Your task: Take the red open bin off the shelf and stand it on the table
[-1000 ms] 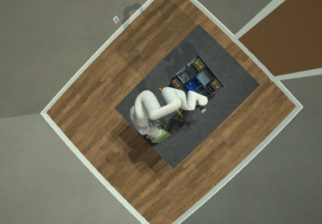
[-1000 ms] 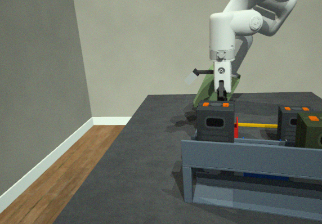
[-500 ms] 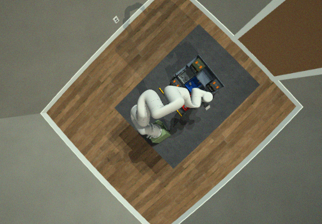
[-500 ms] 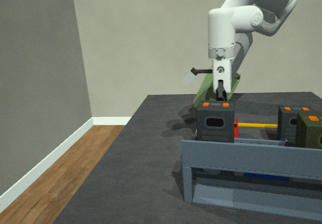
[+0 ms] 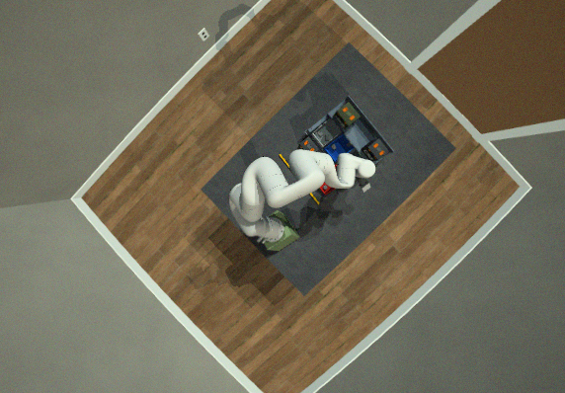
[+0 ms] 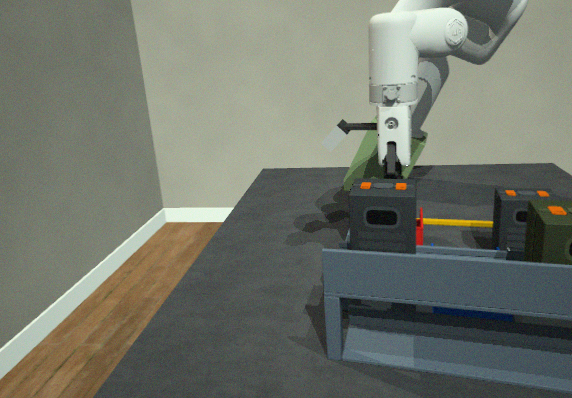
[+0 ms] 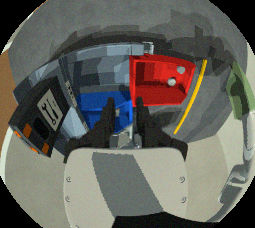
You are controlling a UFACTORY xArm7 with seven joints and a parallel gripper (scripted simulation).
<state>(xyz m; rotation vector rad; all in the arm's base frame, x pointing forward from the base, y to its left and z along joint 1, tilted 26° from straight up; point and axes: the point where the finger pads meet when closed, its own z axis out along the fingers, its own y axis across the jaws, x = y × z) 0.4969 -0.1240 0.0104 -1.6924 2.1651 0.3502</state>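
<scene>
The red open bin (image 7: pixel 161 80) sits beside a blue bin (image 7: pixel 100 104) at the shelf's front, with two small grey parts inside. In the side view only a red sliver of the bin (image 6: pixel 419 232) shows behind a dark box (image 6: pixel 382 215). From above, a bit of the red bin (image 5: pixel 327 190) shows under the arm. My gripper (image 7: pixel 125 104) hangs above the edge between the blue and the red bin, fingers a little apart with nothing between them. In the side view the gripper (image 6: pixel 392 167) points down just above and behind the dark box.
The grey shelf (image 6: pixel 450 285) holds several dark and olive boxes with orange tabs (image 6: pixel 550 230). A yellow strip (image 6: pixel 457 223) lies on the table in front of the shelf. The green robot base (image 6: pixel 380 160) stands behind it. The table's left edge drops to a wooden floor.
</scene>
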